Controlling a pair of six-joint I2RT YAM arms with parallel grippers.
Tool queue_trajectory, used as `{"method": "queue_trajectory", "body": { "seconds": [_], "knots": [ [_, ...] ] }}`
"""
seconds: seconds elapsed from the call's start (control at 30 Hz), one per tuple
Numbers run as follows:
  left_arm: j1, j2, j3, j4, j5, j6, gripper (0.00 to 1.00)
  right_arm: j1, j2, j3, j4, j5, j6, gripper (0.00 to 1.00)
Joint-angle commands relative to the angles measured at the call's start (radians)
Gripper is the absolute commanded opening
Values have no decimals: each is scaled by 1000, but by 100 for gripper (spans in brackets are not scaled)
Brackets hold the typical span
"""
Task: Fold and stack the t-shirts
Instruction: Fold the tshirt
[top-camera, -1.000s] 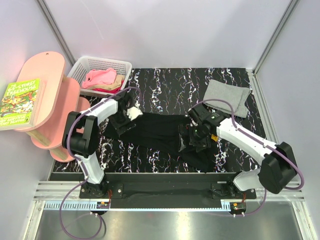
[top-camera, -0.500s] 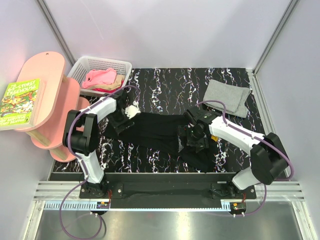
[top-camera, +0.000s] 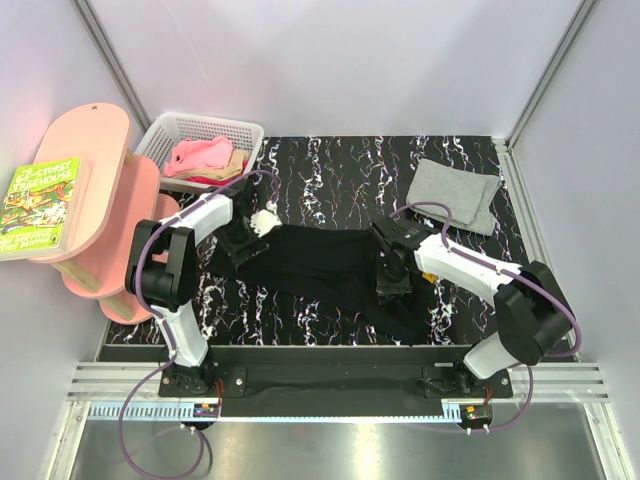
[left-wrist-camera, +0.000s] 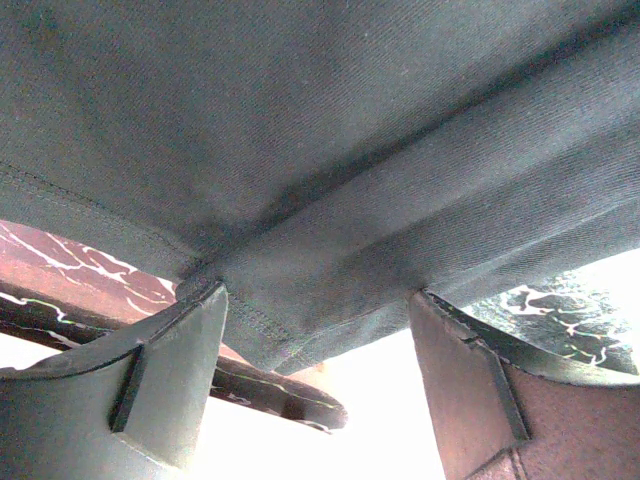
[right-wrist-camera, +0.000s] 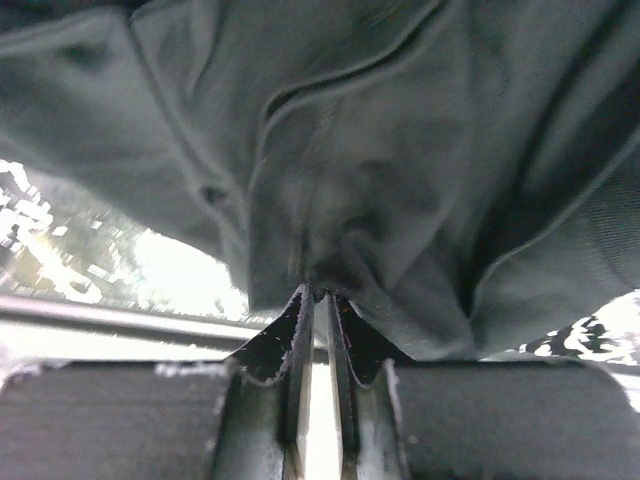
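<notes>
The black shirt (top-camera: 320, 262) is plain; the grey shirt (top-camera: 455, 193) is a pale, plain grey. The surface (top-camera: 340, 170) is black with white marble veining. In the white lattice basket (top-camera: 170, 130) are a pink shirt (top-camera: 200, 155), a tan shirt (top-camera: 236, 160) and a red shirt (top-camera: 205, 181). The shelf (top-camera: 95, 160) is pink, the book (top-camera: 40, 205) green and yellow. The arms (top-camera: 480, 270) are white and black, the cables (top-camera: 150, 240) purple.

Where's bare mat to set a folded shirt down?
Far middle strip of the mat, between basket and grey t-shirt; also near-left, in front of the black t-shirt. Centre and near-right are crowded by that shirt and the right arm.
</notes>
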Motion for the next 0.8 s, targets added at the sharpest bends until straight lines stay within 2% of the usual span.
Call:
{"method": "queue_trajectory", "body": {
  "seconds": [0.0, 0.3, 0.5, 0.6, 0.63, 0.7, 0.73, 0.77],
  "knots": [
    [8, -6, 31, 13, 13, 24, 77, -14, -10, 35, -30, 151, 2, 15],
    [29, -15, 8, 19, 17, 39, 77, -195, 30, 53, -22, 220, -56, 14],
    [51, -28, -11, 25, 22, 53, 77, -273, 200, 144, 10, 240, -105, 13],
    [60, -32, -23, 27, 28, 59, 77, -299, 266, 217, -7, 297, -118, 29],
    [60, -32, -28, 27, 28, 61, 77, -307, 275, 262, -37, 312, -119, 46],
    [65, -38, -35, 27, 28, 64, 77, -312, 283, 311, -79, 390, -116, 56],
    [66, -43, -38, 28, 28, 64, 77, -312, 278, 361, -123, 424, -112, 65],
    [66, -46, -43, 27, 28, 67, 77, -316, 271, 386, -143, 477, -107, 99]
  ]
}}
